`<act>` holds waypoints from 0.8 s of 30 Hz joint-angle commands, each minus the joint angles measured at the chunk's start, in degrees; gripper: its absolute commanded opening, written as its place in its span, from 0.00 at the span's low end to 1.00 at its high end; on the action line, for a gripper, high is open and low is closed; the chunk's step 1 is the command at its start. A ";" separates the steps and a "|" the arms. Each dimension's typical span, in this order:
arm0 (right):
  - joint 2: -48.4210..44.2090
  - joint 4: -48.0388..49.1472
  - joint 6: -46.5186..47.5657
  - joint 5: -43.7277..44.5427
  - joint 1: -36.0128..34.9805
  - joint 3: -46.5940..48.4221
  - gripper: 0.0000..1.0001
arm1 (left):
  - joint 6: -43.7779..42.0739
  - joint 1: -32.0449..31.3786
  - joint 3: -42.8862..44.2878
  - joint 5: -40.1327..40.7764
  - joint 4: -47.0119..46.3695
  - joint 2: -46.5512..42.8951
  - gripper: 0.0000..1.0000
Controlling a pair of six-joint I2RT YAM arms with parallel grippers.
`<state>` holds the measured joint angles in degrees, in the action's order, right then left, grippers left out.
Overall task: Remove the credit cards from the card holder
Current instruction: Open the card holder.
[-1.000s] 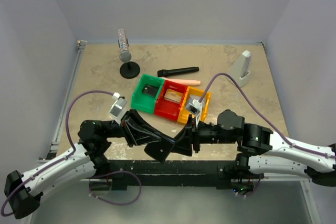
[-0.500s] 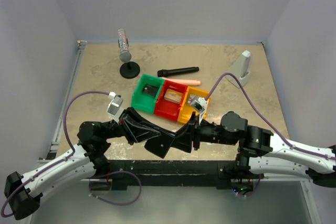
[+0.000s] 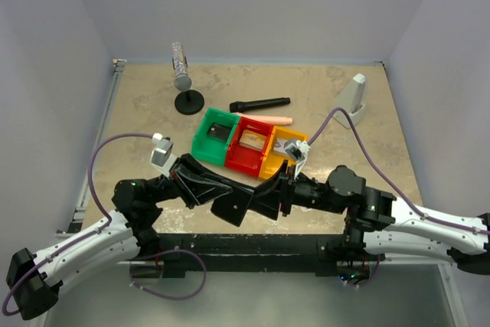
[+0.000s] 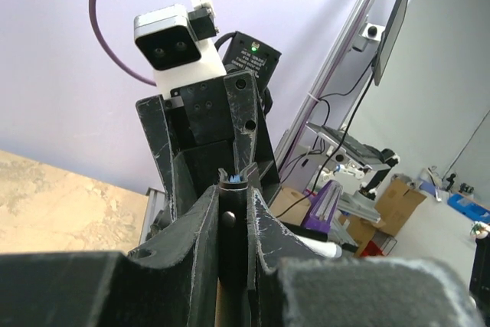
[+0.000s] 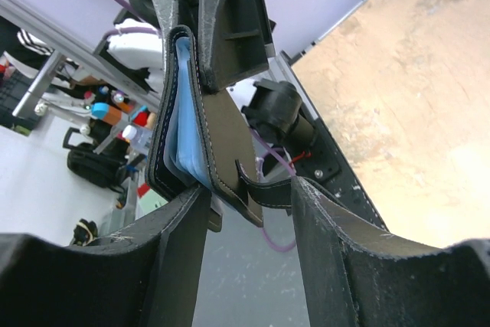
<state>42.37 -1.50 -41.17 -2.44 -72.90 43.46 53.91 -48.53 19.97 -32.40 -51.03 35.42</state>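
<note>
Left hand (image 4: 232,216): narrow, clamped on card holder (image 5: 220,139), above tabletop (image 3: 344,158) edge at 6 o'clock.
Right hand (image 5: 245,216): jaws apart, straddling holder's lower end; tab (image 5: 264,189) touches one finger.
Blue layer (image 5: 184,112) inside: card or lining, cannot tell.
Bins (image 3: 205,152): three, 12 o'clock of hands.
Black stick (image 3: 260,103): one.
White wedge (image 3: 357,97): one.

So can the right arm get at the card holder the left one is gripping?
Probably yes. The left pincer clamps the card holder by one end; its other end, with the tab, sits free inside the open right pincer.
</note>
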 commanded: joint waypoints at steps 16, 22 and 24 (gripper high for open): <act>2.19 13.38 1.17 2.53 0.39 3.03 0.00 | 0.41 -1.65 -3.71 -1.61 -1.27 -0.52 0.16; 1.05 -4.18 3.72 3.57 0.39 9.00 0.00 | -0.73 -1.57 -3.88 2.07 3.64 -2.63 0.44; 0.96 -8.68 3.99 4.63 0.39 10.93 0.00 | -1.00 -1.57 -4.32 3.22 4.27 -2.99 0.47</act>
<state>44.34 -3.25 -39.16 -2.55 -72.99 47.77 54.41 -49.58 16.53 -28.40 -49.47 33.47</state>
